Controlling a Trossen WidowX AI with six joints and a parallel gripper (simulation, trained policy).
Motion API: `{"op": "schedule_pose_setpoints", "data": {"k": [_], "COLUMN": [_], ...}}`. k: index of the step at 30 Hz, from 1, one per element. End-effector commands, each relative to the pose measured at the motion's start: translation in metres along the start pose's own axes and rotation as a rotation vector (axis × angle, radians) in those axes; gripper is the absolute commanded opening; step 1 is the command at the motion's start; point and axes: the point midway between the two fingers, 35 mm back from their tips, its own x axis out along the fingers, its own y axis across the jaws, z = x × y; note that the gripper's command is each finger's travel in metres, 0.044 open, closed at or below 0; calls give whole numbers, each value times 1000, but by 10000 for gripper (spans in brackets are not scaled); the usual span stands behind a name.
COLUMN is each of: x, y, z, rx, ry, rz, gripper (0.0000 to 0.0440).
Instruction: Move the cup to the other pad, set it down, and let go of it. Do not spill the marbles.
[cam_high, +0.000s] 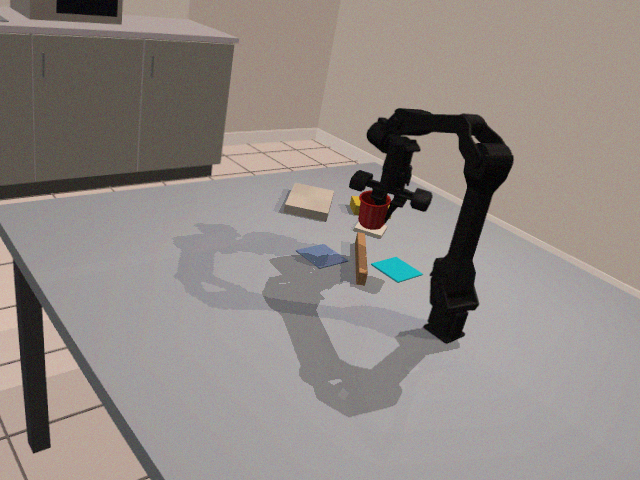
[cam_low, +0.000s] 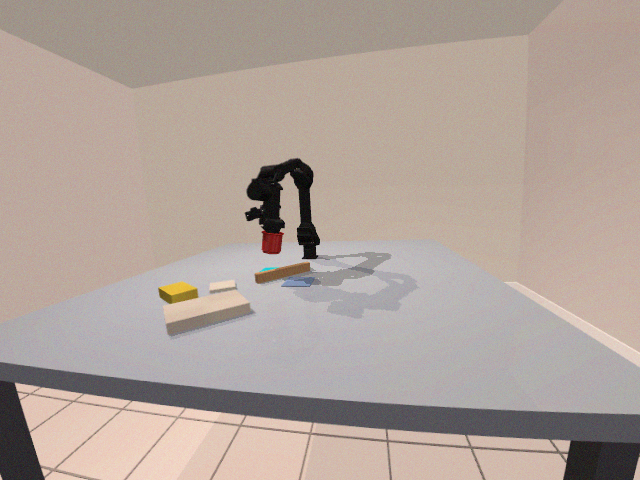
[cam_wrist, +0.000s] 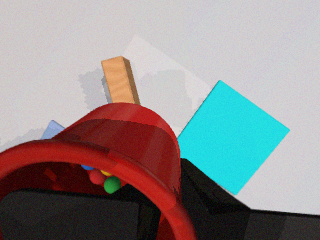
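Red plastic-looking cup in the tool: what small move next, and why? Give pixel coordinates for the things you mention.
I'd probably ease the red cup (cam_high: 373, 212) (cam_low: 271, 242) (cam_wrist: 145, 135) sideways over the flat cyan square pad (cam_high: 397, 269) (cam_low: 269, 269) (cam_wrist: 234, 137), keeping it level: it hangs raised, beside that pad, with marbles (cam_wrist: 112, 184) inside.
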Motion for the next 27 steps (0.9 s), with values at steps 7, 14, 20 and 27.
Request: {"op": "schedule_pose_setpoints", "data": {"k": [7,14,20,27], "x": [9,21,33,49], "y": [-19,-31,-40,-51], "z": [8,9,7,0], "rx": [47,80,102,121], "ry": [-25,-35,-39,-38], "rz": [5,7,6,2], "gripper": [0,0,0,0]}}
